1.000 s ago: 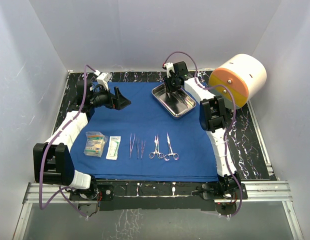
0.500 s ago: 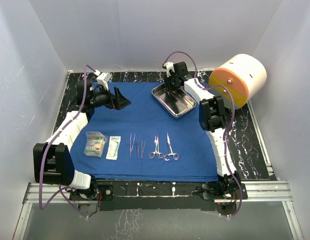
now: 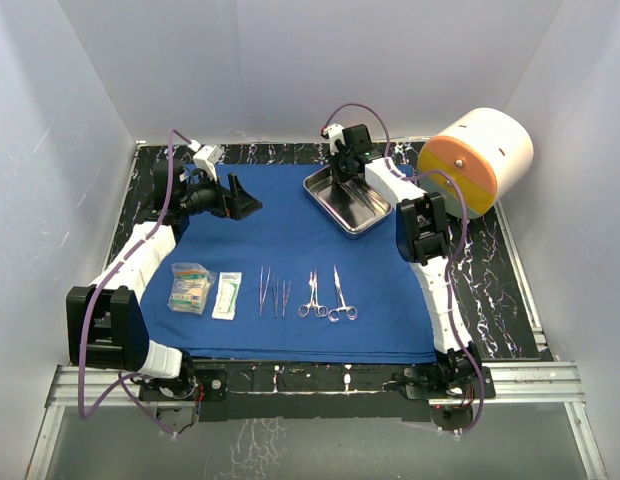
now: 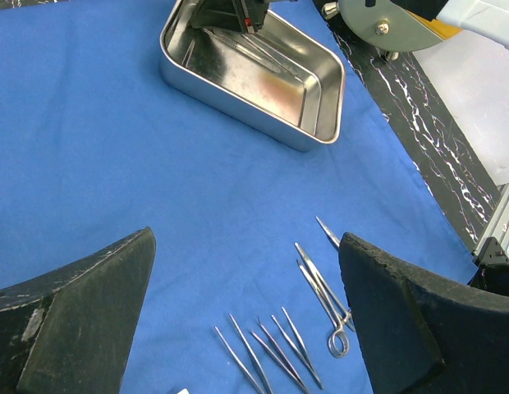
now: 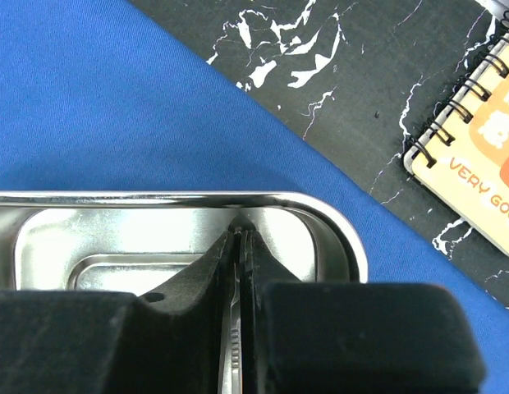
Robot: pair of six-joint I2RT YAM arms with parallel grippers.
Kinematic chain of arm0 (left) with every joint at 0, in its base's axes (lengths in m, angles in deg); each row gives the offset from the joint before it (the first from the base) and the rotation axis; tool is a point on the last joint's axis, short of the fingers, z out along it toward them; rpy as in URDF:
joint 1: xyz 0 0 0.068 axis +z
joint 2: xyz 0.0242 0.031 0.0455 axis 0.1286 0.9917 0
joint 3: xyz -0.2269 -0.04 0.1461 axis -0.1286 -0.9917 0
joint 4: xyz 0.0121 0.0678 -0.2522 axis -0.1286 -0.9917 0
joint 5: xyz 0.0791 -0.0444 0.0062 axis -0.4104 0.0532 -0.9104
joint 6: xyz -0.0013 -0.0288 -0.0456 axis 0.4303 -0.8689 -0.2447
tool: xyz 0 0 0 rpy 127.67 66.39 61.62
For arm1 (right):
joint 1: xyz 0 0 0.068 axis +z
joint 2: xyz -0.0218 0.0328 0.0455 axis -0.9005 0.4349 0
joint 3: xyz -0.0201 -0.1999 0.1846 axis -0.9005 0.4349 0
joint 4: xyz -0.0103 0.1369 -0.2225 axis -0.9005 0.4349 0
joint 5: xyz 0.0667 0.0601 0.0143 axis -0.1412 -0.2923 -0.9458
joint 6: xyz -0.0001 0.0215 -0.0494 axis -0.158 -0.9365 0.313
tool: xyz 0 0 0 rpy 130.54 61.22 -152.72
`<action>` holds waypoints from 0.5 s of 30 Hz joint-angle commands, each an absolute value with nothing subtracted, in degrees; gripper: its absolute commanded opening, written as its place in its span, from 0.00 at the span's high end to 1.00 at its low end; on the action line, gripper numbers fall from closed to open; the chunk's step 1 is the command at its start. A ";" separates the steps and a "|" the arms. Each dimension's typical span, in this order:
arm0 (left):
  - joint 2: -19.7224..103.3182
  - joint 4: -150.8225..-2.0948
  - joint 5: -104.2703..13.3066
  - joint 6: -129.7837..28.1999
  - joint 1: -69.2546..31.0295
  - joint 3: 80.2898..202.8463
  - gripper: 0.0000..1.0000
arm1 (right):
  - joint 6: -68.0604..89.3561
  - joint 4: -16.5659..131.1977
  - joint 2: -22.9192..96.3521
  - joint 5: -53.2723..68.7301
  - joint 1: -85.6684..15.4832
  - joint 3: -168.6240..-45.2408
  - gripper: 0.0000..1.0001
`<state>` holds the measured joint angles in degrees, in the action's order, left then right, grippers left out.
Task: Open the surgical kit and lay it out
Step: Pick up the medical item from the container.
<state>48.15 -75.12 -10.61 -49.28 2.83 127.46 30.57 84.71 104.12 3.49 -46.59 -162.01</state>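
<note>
Right gripper (image 3: pixel 339 172) pinching a slender steel instrument (image 5: pixel 233 349) inside the steel tray (image 3: pixel 368 214).
The tray sits on the far right part of the blue cloth wrap (image 3: pixel 290 235), which lies spread flat. The right fingers are pressed almost together on the thin steel piece near the tray's end wall. The left gripper (image 3: pixel 240 197) hangs spread wide over the cloth's far left. Along the near side lie two clear packets (image 3: pixel 190 288), forceps (image 3: pixel 273 292) and scissor-like clamps (image 3: pixel 327 297) in a row.
</note>
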 commanded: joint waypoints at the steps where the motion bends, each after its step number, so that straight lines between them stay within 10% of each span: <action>1: 45.67 -74.04 -8.85 -48.88 3.26 127.23 0.07 | 31.07 86.50 106.54 3.68 -46.43 -160.92 0.96; 15: 45.29 -73.99 -8.92 -48.79 3.26 127.10 0.07 | 24.24 86.59 101.55 3.30 -46.47 -165.90 1.00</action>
